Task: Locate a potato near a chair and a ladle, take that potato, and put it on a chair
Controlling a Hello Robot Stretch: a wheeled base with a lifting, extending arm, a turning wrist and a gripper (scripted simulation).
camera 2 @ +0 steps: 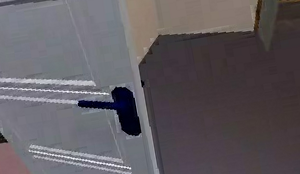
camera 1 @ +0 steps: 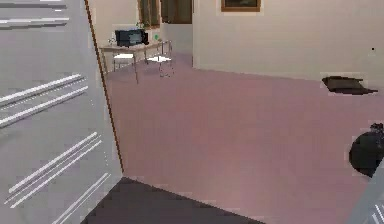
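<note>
well beyond the white door [camera 1: 50, 110], across the pink floor [camera 1: 230, 130], stands a table [camera 1: 108, 46] with a white chair [camera 1: 124, 60] and a second chair [camera 1: 160, 62] before it. a dark box [camera 1: 128, 38] and a small green thing [camera 1: 157, 38] sit on the table; whether a potato lies there cannot be told. the door bears a dark blue handle [camera 2: 121, 110]. the gripper's state cannot be told.

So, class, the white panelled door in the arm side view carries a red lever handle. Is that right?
Not quite. The lever handle on the white panelled door is dark blue, not red, as the arm side view shows.
</note>
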